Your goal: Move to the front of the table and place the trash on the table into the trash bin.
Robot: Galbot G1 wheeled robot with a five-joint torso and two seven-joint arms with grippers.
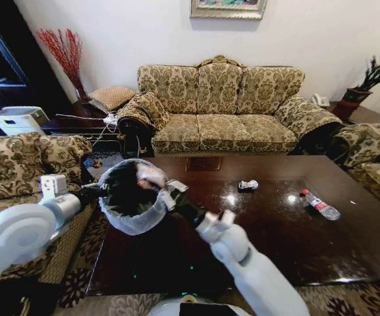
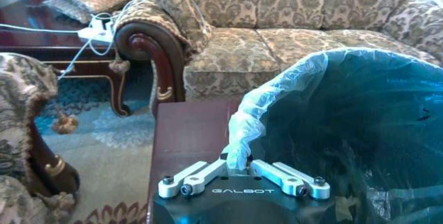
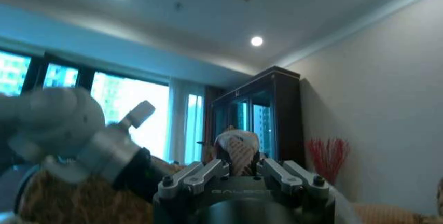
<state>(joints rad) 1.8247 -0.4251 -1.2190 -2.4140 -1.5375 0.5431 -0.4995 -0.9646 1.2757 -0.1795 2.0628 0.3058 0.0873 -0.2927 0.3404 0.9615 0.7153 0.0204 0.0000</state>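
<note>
Left gripper [image 2: 239, 168] pinched closed, arm raised — right gripper [image 3: 239, 163] (clamped too) angled upward.

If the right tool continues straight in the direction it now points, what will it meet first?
Probably nothing nearby. The right tool, shut on a crumpled wrapper, points slightly upward over the bin's open mouth, which the left tool holds by the rim. Depth is unclear.

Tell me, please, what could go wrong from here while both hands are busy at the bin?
The left hand grips the bin only by its thin liner rim, which could tear or slip. The right hand holds a wrapper near the rim, so a drop could miss. The bottle and another wrapper lie far across the table, perhaps a long reach.
</note>
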